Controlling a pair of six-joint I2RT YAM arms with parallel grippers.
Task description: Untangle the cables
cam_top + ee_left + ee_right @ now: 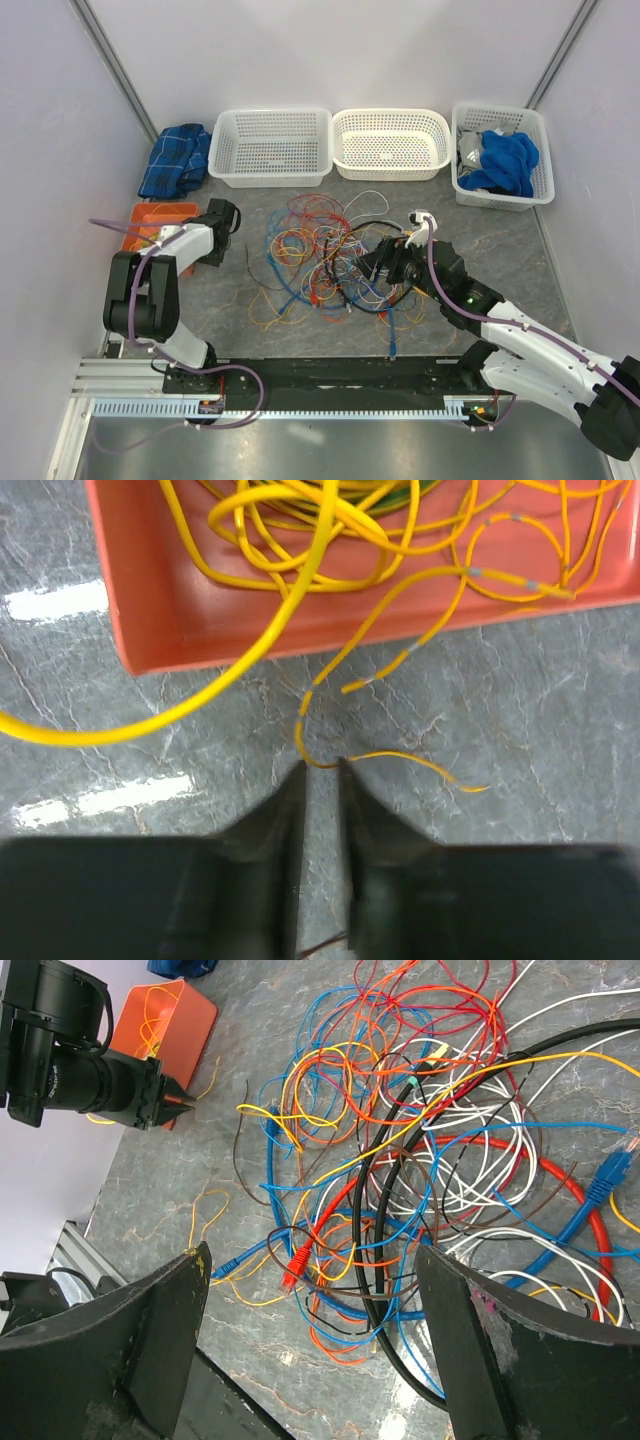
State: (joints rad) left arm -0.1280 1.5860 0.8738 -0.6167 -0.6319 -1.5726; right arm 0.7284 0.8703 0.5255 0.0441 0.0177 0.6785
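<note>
The cables [330,255] lie in a jumble mid-table: thin yellow, orange, red, blue, white and brown wires with a thicker black loop [375,1260]. My right gripper [312,1255] hangs open wide well above the jumble, nothing between its fingers. My left gripper [322,765] is over bare table by the orange tray [180,610], its jaws a narrow gap apart. A thin yellow wire [400,757] lies on the table right at its tips, not pinched. More yellow wires [300,520] sit coiled in the tray. The left gripper [183,1108] also shows in the right wrist view.
Two empty white baskets [270,148] [390,145] stand along the back, and a third basket [540,190] holds blue cloth. A plaid blue cloth [175,160] lies at the back left. The orange tray [150,215] sits by the left wall.
</note>
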